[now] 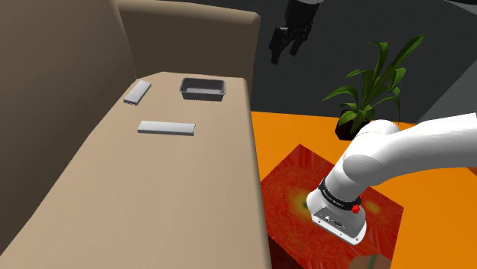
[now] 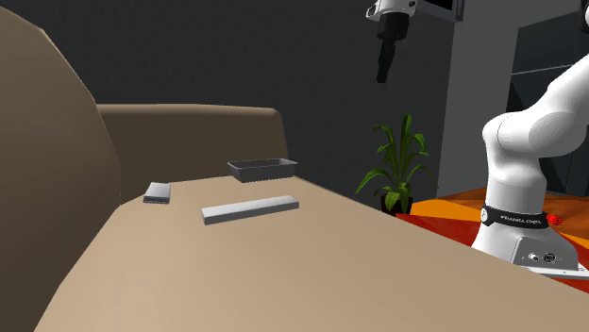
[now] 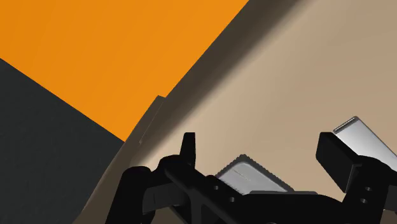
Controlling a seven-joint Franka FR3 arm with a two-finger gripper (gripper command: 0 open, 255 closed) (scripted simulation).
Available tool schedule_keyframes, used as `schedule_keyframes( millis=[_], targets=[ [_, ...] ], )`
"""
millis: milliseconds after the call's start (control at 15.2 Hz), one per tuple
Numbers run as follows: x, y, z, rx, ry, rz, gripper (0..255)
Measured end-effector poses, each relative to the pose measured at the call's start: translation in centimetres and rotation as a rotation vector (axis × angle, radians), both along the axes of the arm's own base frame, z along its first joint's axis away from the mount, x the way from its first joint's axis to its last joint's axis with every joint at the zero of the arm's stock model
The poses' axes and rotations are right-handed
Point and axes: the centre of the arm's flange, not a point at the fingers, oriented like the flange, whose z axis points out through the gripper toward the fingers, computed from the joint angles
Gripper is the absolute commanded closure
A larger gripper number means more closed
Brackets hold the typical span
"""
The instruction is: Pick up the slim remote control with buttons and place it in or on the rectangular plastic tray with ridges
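The tool (image 1: 283, 53) hangs high over the tray's end of the sofa seat (image 1: 176, 199), fingers apart and empty. The slim grey remote (image 1: 166, 128) lies flat well below it, just on the near side of the ridged tray (image 1: 203, 89). Its long axis runs across the seat, parallel to the tray's long side.

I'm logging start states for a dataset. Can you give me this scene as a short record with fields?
surface: beige sofa seat
tray: dark ridged tray, by the seat's far end
long grey bar: flat on the seat, nearer the shoulder camera than the tray; likely the remote, buttons too small to tell
short grey block: left of the tray in the shoulder view
contacts: all three items apart
claw: open, raised high, holding nothing
other: potted plant on the orange floor
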Motion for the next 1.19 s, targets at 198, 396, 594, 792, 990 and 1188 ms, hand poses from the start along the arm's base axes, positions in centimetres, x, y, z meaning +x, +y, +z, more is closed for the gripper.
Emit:
schedule_keyframes(
  millis=[198,396,594,792,990,1188],
  targets=[
    [1.1,0.6,-0.9,0.002,0.007,0.022,0],
    [4.2,2.0,-2.5,0.007,0.021,0.072,0],
    [7.3,3.4,-4.6,0.011,0.037,0.125,0],
    [10.2,5.0,-6.7,0.017,0.053,0.179,0],
    [13.1,6.8,-8.9,0.021,0.068,0.233,0],
    [15.6,8.9,-11.0,0.026,0.084,0.287,0]
  ],
)
